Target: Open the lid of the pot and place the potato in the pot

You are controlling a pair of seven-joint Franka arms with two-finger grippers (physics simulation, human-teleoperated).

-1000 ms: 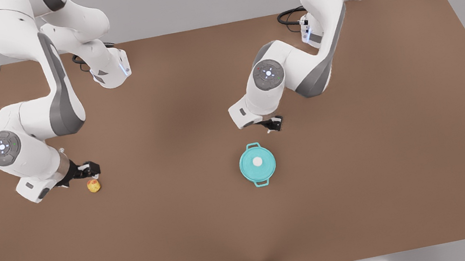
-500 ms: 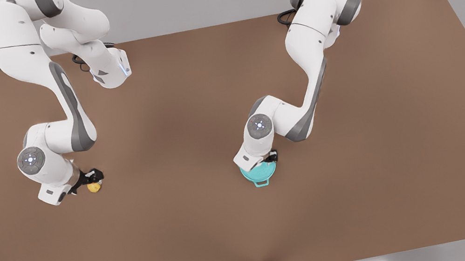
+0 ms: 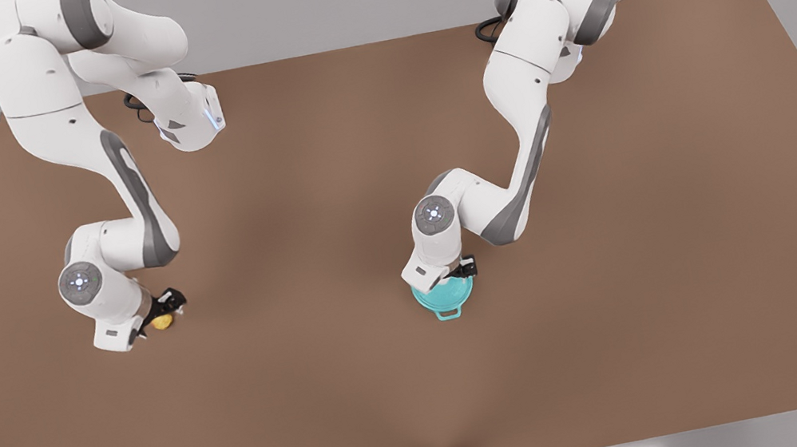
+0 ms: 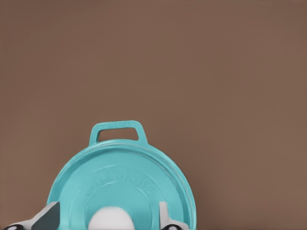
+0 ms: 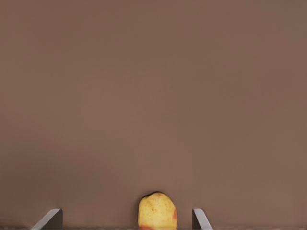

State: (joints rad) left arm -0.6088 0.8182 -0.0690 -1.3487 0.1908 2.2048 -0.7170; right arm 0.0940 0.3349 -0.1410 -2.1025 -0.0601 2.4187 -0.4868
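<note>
Since a second ago, both my arms have dropped low: one onto the pot, the other onto the potato, while neither object has shifted. I am using the pot as my landmark, and I am going from largest to smallest.

I am working over the brown table (image 3: 615,260), which is lying bare and wide on every side of the pot, with its edges well away.

I am finding the pot (image 3: 445,298) near the table's middle, one loop handle poking out toward the near edge. I am seeing the pot lid (image 4: 120,187) seated on it, rim to rim.

I am poising my left gripper (image 4: 108,218) over the lid, fingers (image 4: 48,218) spread either side of the white knob (image 4: 111,220), not touching it.

I am finding the potato (image 5: 157,211) well off to the front view's left of the pot, on the table. I am holding my right gripper (image 5: 125,219) spread wide around it, with gaps on both sides.
</note>
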